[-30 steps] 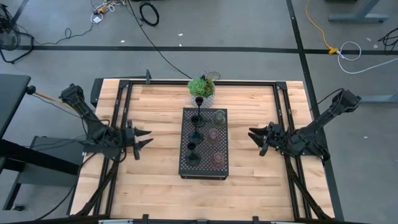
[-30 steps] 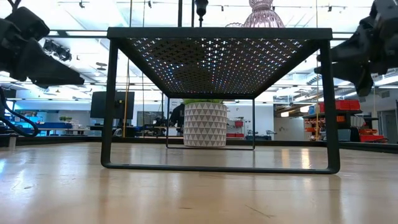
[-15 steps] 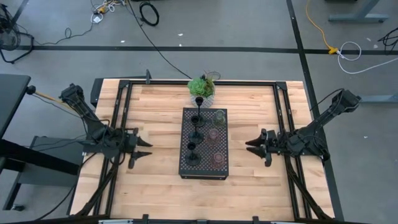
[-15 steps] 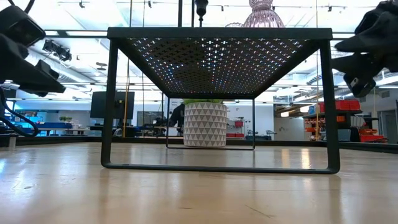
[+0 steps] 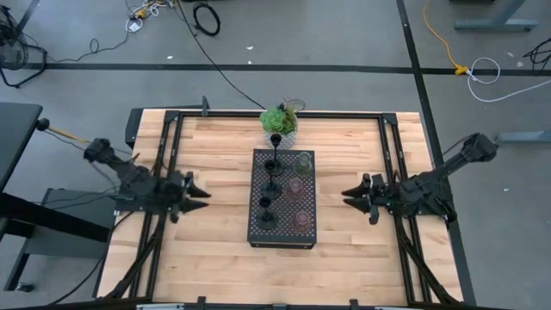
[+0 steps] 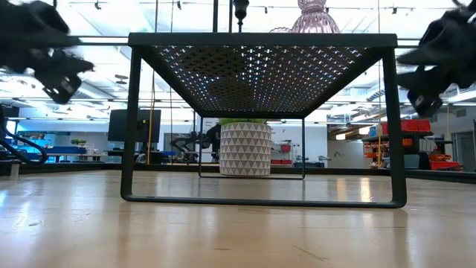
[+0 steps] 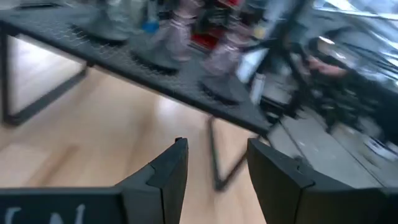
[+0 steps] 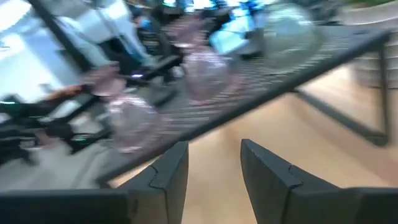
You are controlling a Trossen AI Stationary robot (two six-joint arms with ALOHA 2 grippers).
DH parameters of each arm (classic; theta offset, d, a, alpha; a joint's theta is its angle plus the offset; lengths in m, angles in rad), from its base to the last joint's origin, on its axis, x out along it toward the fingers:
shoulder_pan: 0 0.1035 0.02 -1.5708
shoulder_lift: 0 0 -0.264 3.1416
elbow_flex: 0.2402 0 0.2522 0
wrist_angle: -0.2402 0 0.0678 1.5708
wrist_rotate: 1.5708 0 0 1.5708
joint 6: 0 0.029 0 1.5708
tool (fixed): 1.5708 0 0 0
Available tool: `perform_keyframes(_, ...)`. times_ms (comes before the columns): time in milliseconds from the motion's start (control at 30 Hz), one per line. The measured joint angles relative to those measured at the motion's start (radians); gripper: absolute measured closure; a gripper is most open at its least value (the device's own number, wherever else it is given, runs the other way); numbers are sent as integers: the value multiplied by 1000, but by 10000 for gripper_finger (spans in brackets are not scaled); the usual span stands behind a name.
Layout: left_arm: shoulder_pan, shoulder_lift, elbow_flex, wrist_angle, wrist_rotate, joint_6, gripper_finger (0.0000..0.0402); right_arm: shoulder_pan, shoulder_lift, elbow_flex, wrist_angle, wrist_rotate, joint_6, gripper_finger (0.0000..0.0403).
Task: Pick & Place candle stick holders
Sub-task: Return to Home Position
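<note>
Three black holders [image 5: 270, 185] and, apparently, three glass cups [image 5: 296, 186] stand in two rows on the perforated tray [image 5: 282, 238] at the table [image 5: 215, 258] centre. Left gripper [image 5: 194, 191] and right gripper [image 5: 353, 196] flank it, well apart, jaws partly open, empty.

A black perforated tray [image 5: 283, 234] on thin legs is set lengthwise at the middle of the wooden surface [image 5: 211, 258]. A green potted plant [image 5: 280, 120] in a white patterned pot is placed just beyond its far end. Cables [image 5: 205, 19] are strewn across the grey floor [image 5: 344, 34] behind.
</note>
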State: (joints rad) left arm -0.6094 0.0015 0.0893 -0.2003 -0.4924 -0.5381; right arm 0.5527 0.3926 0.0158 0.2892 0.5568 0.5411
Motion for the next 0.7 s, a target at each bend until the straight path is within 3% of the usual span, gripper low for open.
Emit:
perform_keyframes(200, 202, -1, -81, 286, -7, 0, 232, -138, -117, -2, -229, 2, -3, 256)
perform_keyframes(600, 440, -1, -81, 306, -8, 1, 232, -282, -386, 0, -220, 3, -3, 257)
perform_keyframes(700, 473, -1, -82, 307, -8, 1, 232, -320, -392, 1, -213, 8, 0, 257)
